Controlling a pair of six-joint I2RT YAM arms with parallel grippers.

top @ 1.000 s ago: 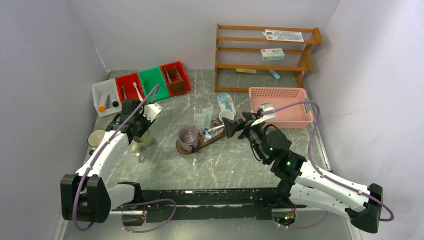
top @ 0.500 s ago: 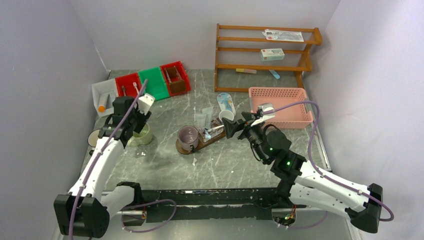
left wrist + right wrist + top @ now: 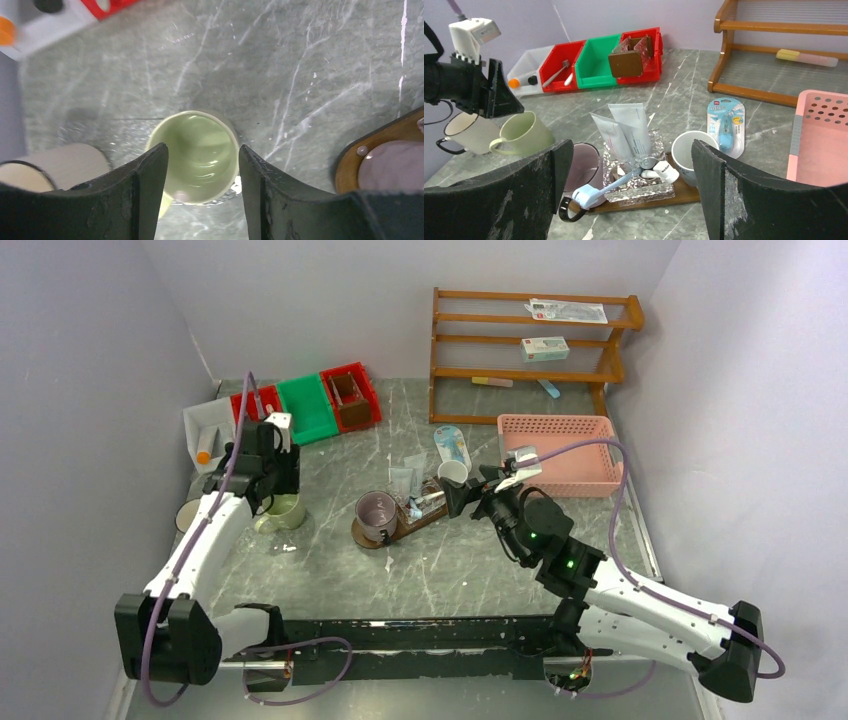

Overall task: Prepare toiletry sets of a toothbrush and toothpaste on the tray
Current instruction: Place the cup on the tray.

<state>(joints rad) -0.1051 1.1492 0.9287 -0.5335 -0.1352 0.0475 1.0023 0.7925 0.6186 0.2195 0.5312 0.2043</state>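
- The left hand (image 3: 202, 148) is empty: its fingers stand spread and lifted above the green mug, holding nothing
- Straight below that hand the mug stands upright on the counter (image 3: 310, 75); a cream mug (image 3: 50, 165) stands just beside it, to the hand's left
- The tray (image 3: 345, 172) shows only at the far right of the left hand's view, well apart; so, in my judgement, the green mug has been parked and not yet added to any set
- The right hand (image 3: 632, 145) has hardly shifted; it hangs wide open and empty, facing the tray
- Just ahead of it the tray carries a purple mug (image 3: 584, 165), crumpled foil (image 3: 646, 185) with a pale blue toothbrush (image 3: 614, 185), two white tubes (image 3: 624, 132) and a white cup (image 3: 691, 150); these look loosely heaped rather than sorted into sets
- Writing: the tubes show no legible print; a blue blister pack (image 3: 725, 122) beyond the cup has header text too small to read; the box (image 3: 545, 348) on the rack (image 3: 530, 370) likewise
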